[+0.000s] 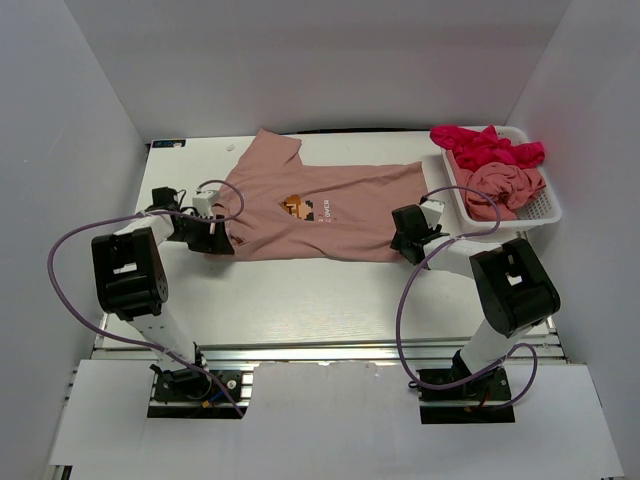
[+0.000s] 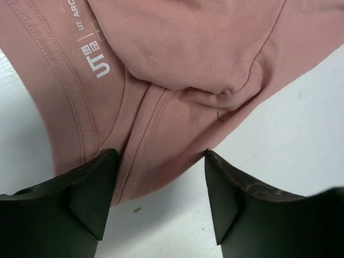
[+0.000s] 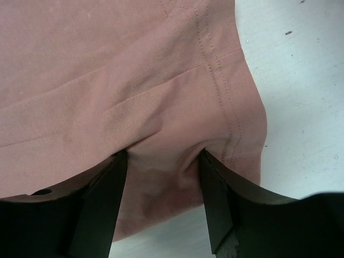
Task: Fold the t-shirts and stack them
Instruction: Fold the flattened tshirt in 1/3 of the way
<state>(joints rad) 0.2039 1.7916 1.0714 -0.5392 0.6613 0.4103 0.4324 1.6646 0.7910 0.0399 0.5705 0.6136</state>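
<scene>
**Q:** Where does your shirt (image 1: 345, 225) lie?
**A:** Flat on the table (image 1: 300, 300), long axis left to right, collar toward your left gripper (image 2: 160, 156), hem toward your right gripper (image 3: 162, 156).
**Q:** And the jaws?
**A:** Both wide apart. The left straddles the collar edge, the right the hem, with cloth puckered between them.

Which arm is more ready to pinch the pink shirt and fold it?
Probably right: the right fingers have the hem of the pink t-shirt bunched between them. The left fingers straddle only its edge.
</scene>
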